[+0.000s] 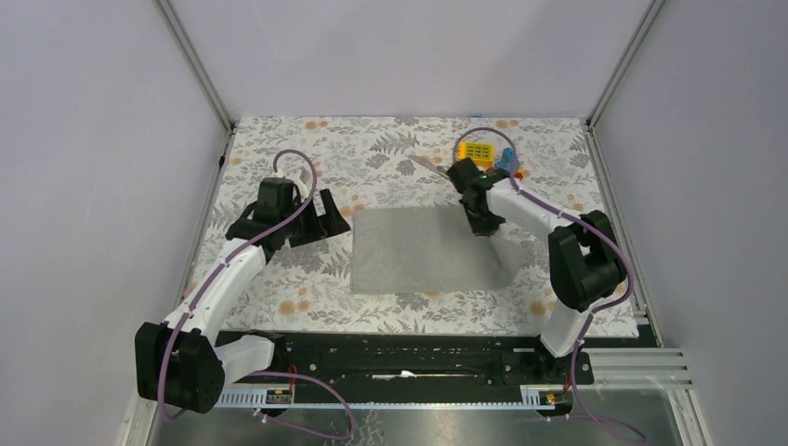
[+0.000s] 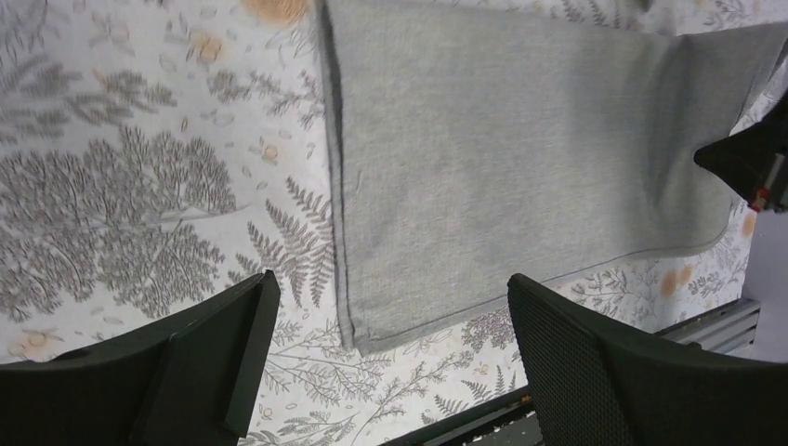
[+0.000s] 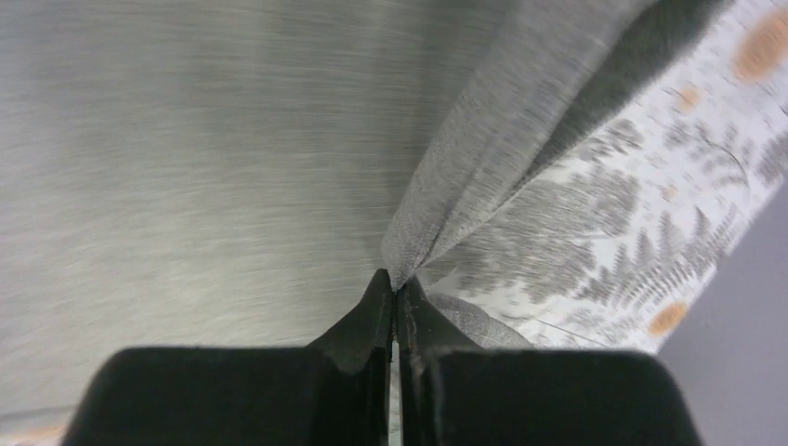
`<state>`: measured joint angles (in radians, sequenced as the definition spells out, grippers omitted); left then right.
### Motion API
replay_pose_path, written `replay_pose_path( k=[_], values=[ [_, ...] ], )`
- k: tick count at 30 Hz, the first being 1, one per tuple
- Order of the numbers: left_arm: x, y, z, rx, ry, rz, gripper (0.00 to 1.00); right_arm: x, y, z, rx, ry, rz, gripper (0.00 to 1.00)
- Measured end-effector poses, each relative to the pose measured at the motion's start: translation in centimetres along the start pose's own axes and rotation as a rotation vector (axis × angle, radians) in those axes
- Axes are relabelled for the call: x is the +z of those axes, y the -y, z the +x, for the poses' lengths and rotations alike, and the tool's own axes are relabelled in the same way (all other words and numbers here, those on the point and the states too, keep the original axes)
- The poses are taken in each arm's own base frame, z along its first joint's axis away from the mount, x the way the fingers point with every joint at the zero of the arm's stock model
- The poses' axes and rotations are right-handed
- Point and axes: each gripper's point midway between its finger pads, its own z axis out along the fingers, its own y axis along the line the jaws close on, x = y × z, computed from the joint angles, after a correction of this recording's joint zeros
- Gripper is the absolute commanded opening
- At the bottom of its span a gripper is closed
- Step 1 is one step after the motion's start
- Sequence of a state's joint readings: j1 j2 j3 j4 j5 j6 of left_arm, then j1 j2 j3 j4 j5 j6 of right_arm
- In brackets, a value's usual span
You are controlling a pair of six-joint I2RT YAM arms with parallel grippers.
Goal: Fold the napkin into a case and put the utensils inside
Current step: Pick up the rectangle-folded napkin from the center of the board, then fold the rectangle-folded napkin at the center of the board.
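On the floral tablecloth [image 1: 279, 149] the right gripper [image 3: 398, 288] clamps one edge of the napkin [image 1: 418, 255], the left gripper [image 1: 327, 216] gaping; the first fold, it seems, needs this edge carried across.

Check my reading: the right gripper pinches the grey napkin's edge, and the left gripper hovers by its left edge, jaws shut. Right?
No. The left gripper stands wide open, not shut; the left wrist view shows it. The rest holds: the right gripper pinches the napkin by its edge, and the left one hovers by its left edge.
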<state>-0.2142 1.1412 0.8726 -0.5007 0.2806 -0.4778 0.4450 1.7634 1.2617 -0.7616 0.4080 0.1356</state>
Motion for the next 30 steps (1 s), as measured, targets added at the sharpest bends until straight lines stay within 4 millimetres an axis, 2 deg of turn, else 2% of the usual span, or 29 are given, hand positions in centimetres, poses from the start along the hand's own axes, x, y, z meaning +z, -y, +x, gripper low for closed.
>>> replay_pose_path(
  k=[4, 8, 11, 15, 19, 24, 30],
  values=[
    [0.9, -2.0, 3.1, -0.083, -0.039, -0.038, 0.99, -2.2, -5.9, -0.7, -0.073, 0.029, -0.154, 0.0],
    [1.8, -3.7, 6.1, -0.173, -0.085, -0.067, 0.95, -3.6, -11.4, -0.7, -0.106, 0.01, -0.302, 0.0],
    [2.5, -3.9, 7.0, -0.225, -0.083, -0.057, 0.89, -4.1, -15.0, -0.6, -0.116, -0.011, -0.392, 0.0],
    [2.9, -3.9, 7.7, -0.274, -0.083, -0.032, 0.75, -5.0, -19.2, -0.8, -0.119, -0.032, -0.495, 0.0],
    [3.5, -3.7, 8.1, -0.305, -0.074, 0.003, 0.66, -6.3, -22.0, -1.3, -0.101, -0.039, -0.583, 0.0],
    [4.3, -3.9, 9.3, -0.345, -0.098, 0.018, 0.53, -7.2, -24.5, -2.1, -0.066, -0.051, -0.67, 0.0],
    [5.3, -4.4, 10.1, -0.359, -0.129, 0.012, 0.46, -7.5, -26.9, -3.2, -0.017, -0.08, -0.735, 0.0]
  ],
)
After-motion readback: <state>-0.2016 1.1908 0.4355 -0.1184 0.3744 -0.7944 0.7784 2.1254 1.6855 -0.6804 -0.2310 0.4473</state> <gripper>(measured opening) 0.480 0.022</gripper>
